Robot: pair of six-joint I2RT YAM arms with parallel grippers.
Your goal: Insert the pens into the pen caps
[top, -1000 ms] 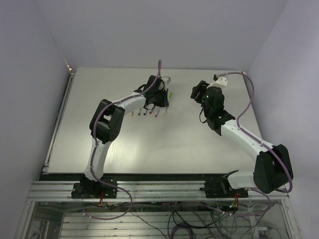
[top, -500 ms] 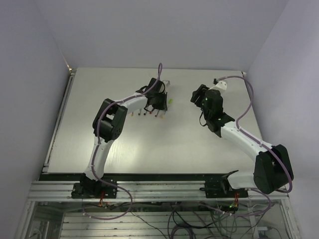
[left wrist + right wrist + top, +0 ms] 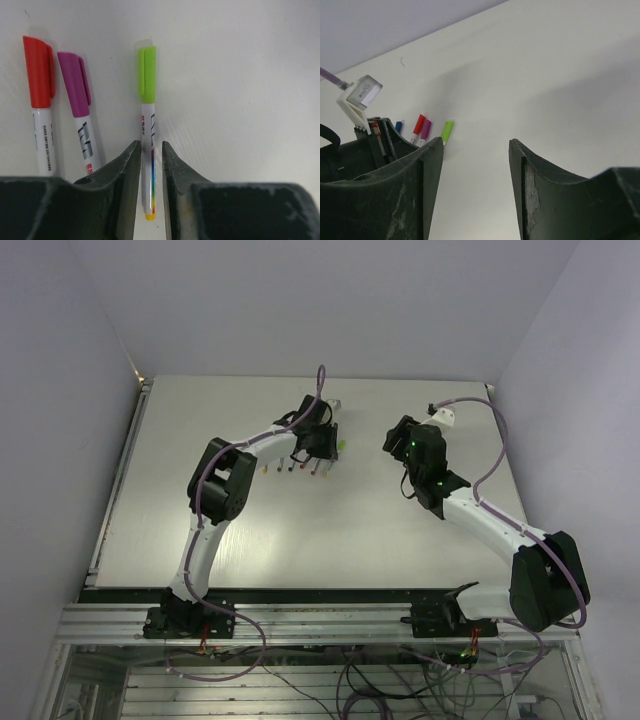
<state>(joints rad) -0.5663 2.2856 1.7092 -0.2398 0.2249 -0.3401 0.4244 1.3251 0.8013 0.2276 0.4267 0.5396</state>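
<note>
Two arms of mine reach over the table (image 3: 300, 530), the left far forward and the right off to the side. My left claw (image 3: 149, 147) has just eased from fully closed to a narrow gap, so it no longer pinches anything. The lime-capped pen (image 3: 148, 120) lies on the table between its jaws, barrel running lengthwise through the gap, with a sliver of space on the right side and the cap pointing away from me. I judge this pen capped and set down. To its left, clear of my fingers, lie the purple-capped pen (image 3: 80, 115) and the red-capped pen (image 3: 40, 100). My right claw (image 3: 475, 145) hovers well apart from them, jaws wide and empty, unchanged.
</note>
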